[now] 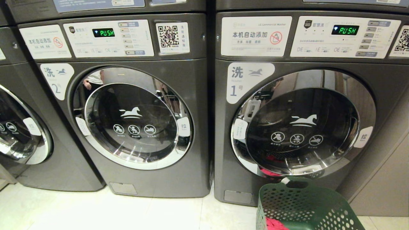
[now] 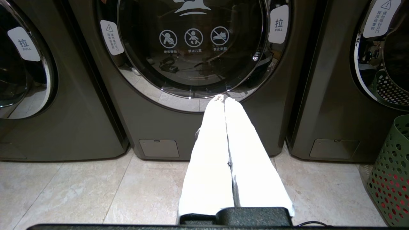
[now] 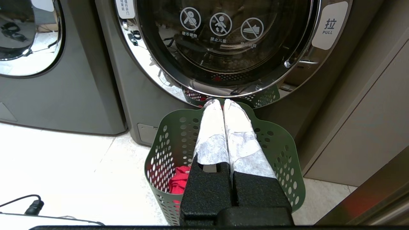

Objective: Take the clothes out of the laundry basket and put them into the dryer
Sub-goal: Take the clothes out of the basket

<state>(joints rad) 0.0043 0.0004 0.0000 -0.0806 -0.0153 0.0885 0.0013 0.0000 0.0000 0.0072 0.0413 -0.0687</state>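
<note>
A green perforated laundry basket (image 1: 306,207) stands on the floor before the right-hand machine marked 1 (image 1: 303,124), whose round glass door is closed. Red clothes (image 3: 179,183) lie in the bottom of the basket (image 3: 166,143). My right gripper (image 3: 223,103) hovers above the basket, white-wrapped fingers pressed together and empty, pointing at the lower rim of that door (image 3: 223,48). My left gripper (image 2: 222,99) is shut and empty too, pointing at the bottom of the closed door of the machine marked 2 (image 2: 191,48). Neither arm shows in the head view.
A third machine (image 1: 22,127) stands at the far left. A grey cabinet panel (image 3: 367,127) flanks machine 1 on the right. A black cable (image 3: 32,207) lies on the pale tiled floor (image 1: 127,210) near the basket.
</note>
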